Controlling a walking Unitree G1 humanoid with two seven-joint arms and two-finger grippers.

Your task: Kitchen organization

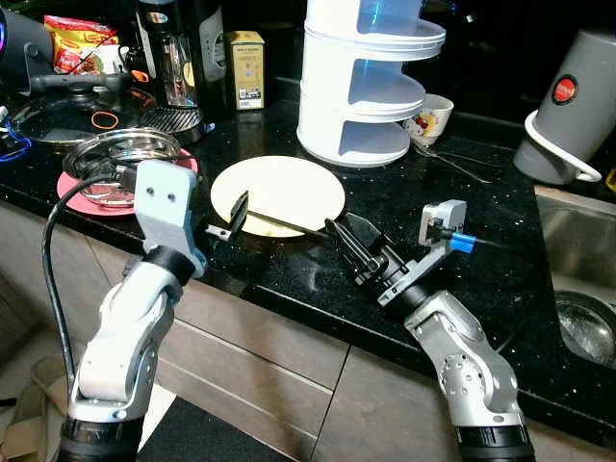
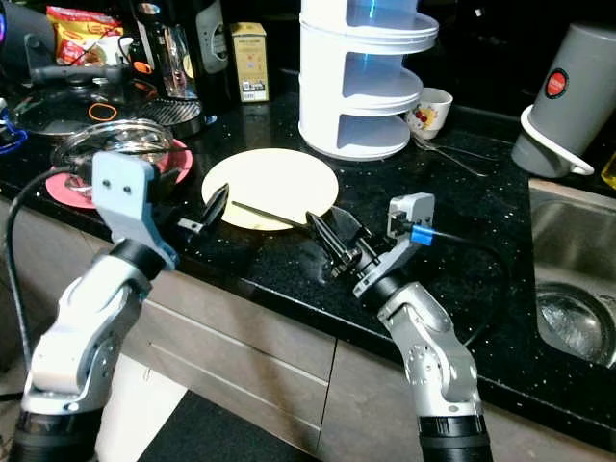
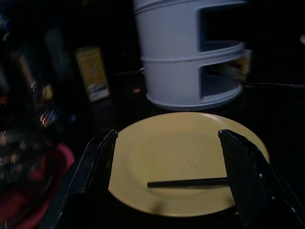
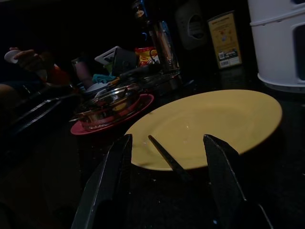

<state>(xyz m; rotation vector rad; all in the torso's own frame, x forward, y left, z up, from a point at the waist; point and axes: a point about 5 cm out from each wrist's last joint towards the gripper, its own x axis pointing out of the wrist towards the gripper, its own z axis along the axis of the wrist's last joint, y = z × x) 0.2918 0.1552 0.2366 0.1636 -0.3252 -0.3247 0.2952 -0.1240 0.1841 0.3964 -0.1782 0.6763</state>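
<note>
A: From the left, the left gripper [image 1: 231, 219] has its fingers spread at the near rim of the yellow plate [image 1: 279, 192], gripping nothing.

B: And the black stick [image 1: 289, 226] lies half on that plate, half off. If nudged, it could roll onto the counter [image 1: 462, 289].

A: The right gripper [image 1: 351, 245], jaws also apart, hovers by the stick's far end. Closing off-line might flip the stick or tip the plate
</note>
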